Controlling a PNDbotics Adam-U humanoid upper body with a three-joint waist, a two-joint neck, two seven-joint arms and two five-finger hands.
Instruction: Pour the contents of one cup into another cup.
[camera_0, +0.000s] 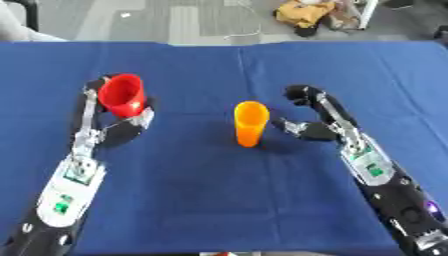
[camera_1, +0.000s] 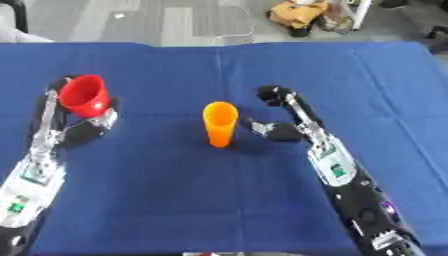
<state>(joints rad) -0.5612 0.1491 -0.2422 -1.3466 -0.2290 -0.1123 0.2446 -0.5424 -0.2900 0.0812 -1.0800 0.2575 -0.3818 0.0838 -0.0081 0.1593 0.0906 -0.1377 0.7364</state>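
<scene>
Left of the orange cup (camera_0: 250, 123), the red cup (camera_0: 122, 95) sits in the left hand (camera_0: 122, 125), fingers and thumb curled round its lower wall, the cup tipped slightly so its open mouth faces the camera. Whether anything is inside cannot be told. The orange cup itself stands upright on the blue tablecloth (camera_0: 219, 200), tall and narrow, apart from both hands. Just right of the orange cup, the right hand (camera_1: 278, 127) is spread open, thumb pointing toward the cup and fingers arched beyond it, holding nothing.

Both cups look like thin, light plastic with smooth walls, so they would likely slip or tip easily. The tall orange one seems the more ready to topple if nudged near its rim. Taking hold round the middle of the wall, as the left hand does lower down on the red cup, looks safest.

Beyond the orange cup, the cloth ends at a grey floor (camera_0: 192, 20) with a yellow bundle (camera_0: 306, 12) lying on it.
</scene>
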